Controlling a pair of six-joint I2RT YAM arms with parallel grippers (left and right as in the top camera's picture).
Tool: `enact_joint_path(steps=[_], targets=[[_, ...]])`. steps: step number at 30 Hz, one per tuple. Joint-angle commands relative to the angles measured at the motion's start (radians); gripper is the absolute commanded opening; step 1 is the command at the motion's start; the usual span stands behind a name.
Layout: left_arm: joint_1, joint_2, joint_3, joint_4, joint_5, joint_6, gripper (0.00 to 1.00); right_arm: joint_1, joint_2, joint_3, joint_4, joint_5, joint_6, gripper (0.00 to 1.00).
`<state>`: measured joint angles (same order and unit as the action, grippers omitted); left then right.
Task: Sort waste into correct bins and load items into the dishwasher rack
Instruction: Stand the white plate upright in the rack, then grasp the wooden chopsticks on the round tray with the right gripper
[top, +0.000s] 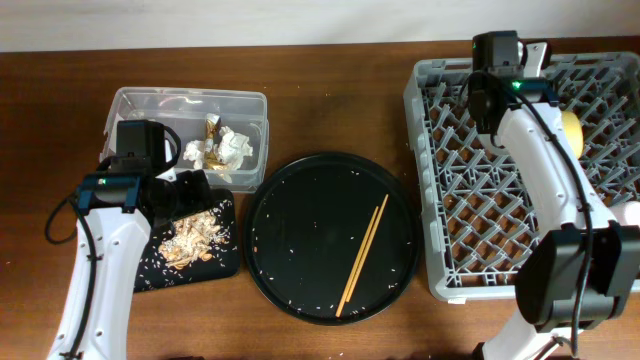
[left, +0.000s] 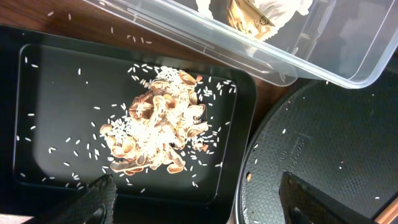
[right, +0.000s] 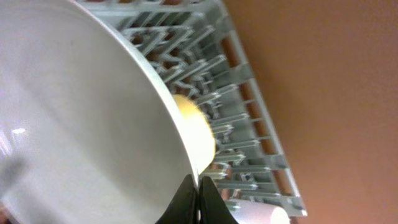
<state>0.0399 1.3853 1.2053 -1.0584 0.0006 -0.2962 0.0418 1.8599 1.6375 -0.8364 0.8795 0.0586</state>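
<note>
My right gripper (right: 199, 193) is shut on the rim of the pale grey plate (right: 81, 112), held on edge over the grey dishwasher rack (top: 450, 200). The yellow bowl (top: 572, 128) sits in the rack behind the plate, and it also shows in the right wrist view (right: 198, 134). A pink cup (right: 267, 214) lies in the rack's near corner. My left gripper (left: 198, 186) is open and empty above the shallow black tray (left: 37, 112), which holds brownish food scraps with rice (left: 158, 127). The wooden chopsticks (top: 362, 255) lie on the round black tray (top: 275, 250). The blue cup is out of view.
The clear tub (top: 140, 100) behind the shallow tray holds white tissues (top: 230, 148) and a gold foil wrapper (top: 212, 125). Rice grains are scattered over both black trays. The round tray's rim (left: 249, 168) lies close to the shallow tray's right edge.
</note>
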Motion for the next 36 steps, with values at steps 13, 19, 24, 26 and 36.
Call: enact_joint_path(steps=[13,19,24,26,36], targets=[[0.003,-0.008,0.0,0.002,0.011,-0.006,0.86,0.06,-0.256,0.009,-0.409,-1.057,0.186,0.32],[0.003,-0.008,0.0,0.002,0.011,-0.006,0.86,0.315,-0.247,-0.257,-0.305,-1.085,0.327,0.32],[0.003,-0.008,0.0,-0.002,0.011,-0.006,0.87,0.456,-0.237,-0.572,-0.051,-1.041,0.53,0.31],[0.003,-0.008,0.0,-0.002,0.011,-0.006,0.87,0.464,-0.212,-0.617,-0.008,-1.039,0.535,0.31],[0.003,-0.008,0.0,-0.002,0.011,-0.006,0.87,0.464,-0.067,-0.62,0.019,-1.054,0.534,0.31]])
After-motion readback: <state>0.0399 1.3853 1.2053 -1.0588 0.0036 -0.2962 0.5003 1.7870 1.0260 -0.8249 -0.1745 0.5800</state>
